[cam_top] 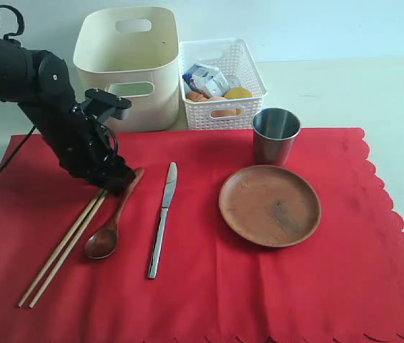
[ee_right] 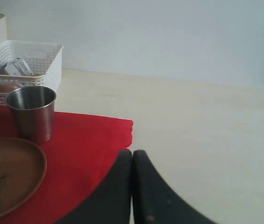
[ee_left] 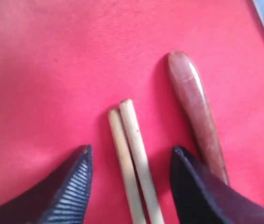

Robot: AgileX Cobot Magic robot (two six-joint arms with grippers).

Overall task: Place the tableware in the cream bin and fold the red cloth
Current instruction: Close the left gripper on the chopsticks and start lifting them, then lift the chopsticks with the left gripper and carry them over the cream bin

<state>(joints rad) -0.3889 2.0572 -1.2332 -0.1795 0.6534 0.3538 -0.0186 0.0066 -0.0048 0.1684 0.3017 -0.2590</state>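
On the red cloth [cam_top: 259, 300] lie a pair of light chopsticks [cam_top: 62, 250], a dark wooden spoon [cam_top: 109, 229], a metal knife [cam_top: 162, 221], a brown plate [cam_top: 269, 205] and a steel cup [cam_top: 276, 136]. My left gripper [cam_top: 112, 179] is down at the cloth and open, one finger on each side of the chopsticks' [ee_left: 131, 126] far ends. The spoon handle [ee_left: 195, 102] lies just outside one finger. The cream bin [cam_top: 126, 71] stands behind the cloth. My right gripper [ee_right: 132, 154] is shut on nothing, raised well above the table and pointing nearly level.
A white lattice basket [cam_top: 255, 71] with food items stands right of the cream bin, just behind the cup. Bare pale table [cam_top: 373, 93] extends to the right of the cloth. The left arm's cable hangs over the cloth's left edge.
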